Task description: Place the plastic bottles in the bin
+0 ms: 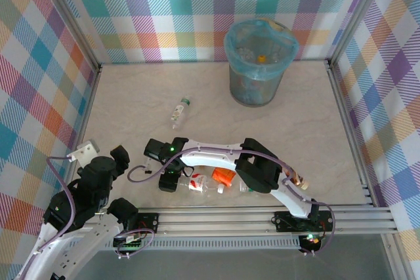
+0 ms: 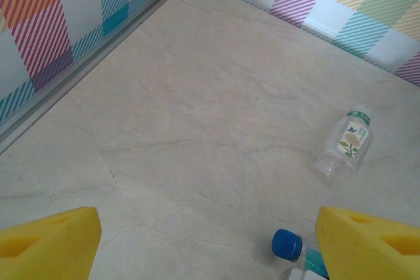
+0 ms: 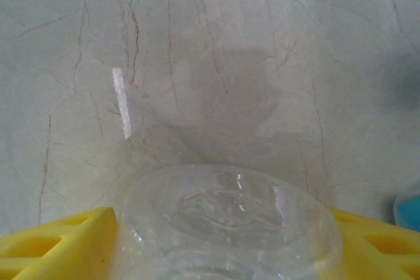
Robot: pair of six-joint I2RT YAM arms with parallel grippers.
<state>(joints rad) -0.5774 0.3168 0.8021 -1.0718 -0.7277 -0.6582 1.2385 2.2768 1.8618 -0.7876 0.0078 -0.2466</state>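
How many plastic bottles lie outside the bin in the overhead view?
3: a green-capped bottle alone mid-table; a red-labelled bottle and an orange bottle beside the right arm. That arm may hide more.

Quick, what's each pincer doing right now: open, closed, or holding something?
Left pincer: open, nothing between its fingers.
Right pincer: still open, closing around a clear bottle.
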